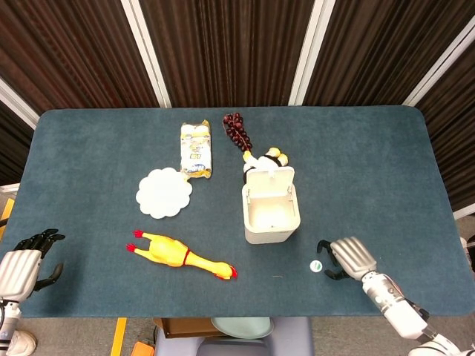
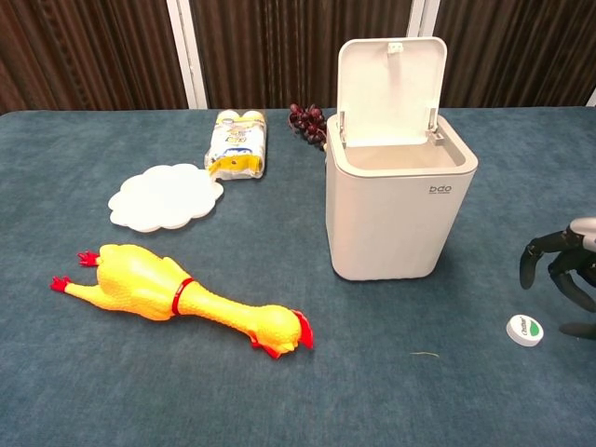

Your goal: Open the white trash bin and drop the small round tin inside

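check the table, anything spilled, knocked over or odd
Nothing is spilled or damaged. The white trash bin stands upright with its lid up. The small round tin sits flat on the cloth beside the right hand, not yet held. The rubber chicken lies on its side.

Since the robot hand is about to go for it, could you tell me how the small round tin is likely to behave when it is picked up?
The small round tin lies flat on the table cloth and looks low, so fingers may struggle to get under its rim. It appears small and probably light. If tipped on edge, its round shape might roll. The right robot hand hovers beside it, fingers apart.
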Controlling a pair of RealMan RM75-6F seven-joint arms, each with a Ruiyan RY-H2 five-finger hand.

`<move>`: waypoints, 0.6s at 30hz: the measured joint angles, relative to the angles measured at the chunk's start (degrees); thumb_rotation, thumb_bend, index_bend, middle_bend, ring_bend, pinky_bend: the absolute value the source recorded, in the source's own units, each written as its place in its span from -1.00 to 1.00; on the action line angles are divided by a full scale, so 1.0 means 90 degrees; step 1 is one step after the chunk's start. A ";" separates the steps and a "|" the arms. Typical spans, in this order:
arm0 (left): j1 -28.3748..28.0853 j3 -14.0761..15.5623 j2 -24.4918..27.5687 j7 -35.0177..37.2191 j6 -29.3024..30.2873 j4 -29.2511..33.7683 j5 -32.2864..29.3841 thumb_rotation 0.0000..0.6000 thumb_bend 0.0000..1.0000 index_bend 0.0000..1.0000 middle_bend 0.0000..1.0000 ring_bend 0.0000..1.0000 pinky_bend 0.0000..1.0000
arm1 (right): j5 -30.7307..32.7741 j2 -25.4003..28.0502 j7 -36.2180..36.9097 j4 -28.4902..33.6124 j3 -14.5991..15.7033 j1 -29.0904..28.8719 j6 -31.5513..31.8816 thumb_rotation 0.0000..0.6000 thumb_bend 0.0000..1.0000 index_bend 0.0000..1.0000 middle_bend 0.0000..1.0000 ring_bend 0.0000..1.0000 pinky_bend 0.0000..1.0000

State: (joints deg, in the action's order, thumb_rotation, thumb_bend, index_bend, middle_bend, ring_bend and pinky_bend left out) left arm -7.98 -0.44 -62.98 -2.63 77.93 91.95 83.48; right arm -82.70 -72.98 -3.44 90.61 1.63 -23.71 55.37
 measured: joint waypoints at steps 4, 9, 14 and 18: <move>-0.0003 0.0004 0.0000 0.0001 -0.0009 -0.0004 0.0005 1.00 -0.18 -0.50 -0.67 -0.57 -0.45 | -0.0005 -0.0023 0.0053 -0.0022 0.0046 -0.0057 -0.0138 1.00 -0.33 0.02 0.60 0.73 0.65; -0.0007 -0.0002 0.0000 0.0003 -0.0018 -0.0002 -0.0013 1.00 -0.18 -0.50 -0.67 -0.57 -0.44 | -0.0049 -0.0038 0.0111 -0.0031 0.0118 -0.0107 -0.0230 1.00 -0.33 0.02 0.60 0.73 0.65; -0.0012 -0.0005 0.0005 0.0022 -0.0038 -0.0005 -0.0031 1.00 -0.18 -0.50 -0.67 -0.57 -0.45 | -0.0008 -0.0105 0.0064 -0.0108 0.0128 -0.0126 -0.0262 1.00 -0.33 0.02 0.60 0.73 0.65; -0.0010 -0.0005 0.0007 0.0031 -0.0033 -0.0006 -0.0028 1.00 -0.18 -0.50 -0.67 -0.57 -0.45 | 0.0059 -0.0184 -0.0019 -0.0187 0.0124 -0.0146 -0.0302 1.00 -0.32 0.03 0.60 0.73 0.65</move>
State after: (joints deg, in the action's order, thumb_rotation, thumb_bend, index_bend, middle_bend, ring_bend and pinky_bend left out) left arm -8.08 -0.49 -62.92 -2.35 77.63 91.90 83.23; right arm -82.17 -74.64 -3.61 88.93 2.75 -25.03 52.66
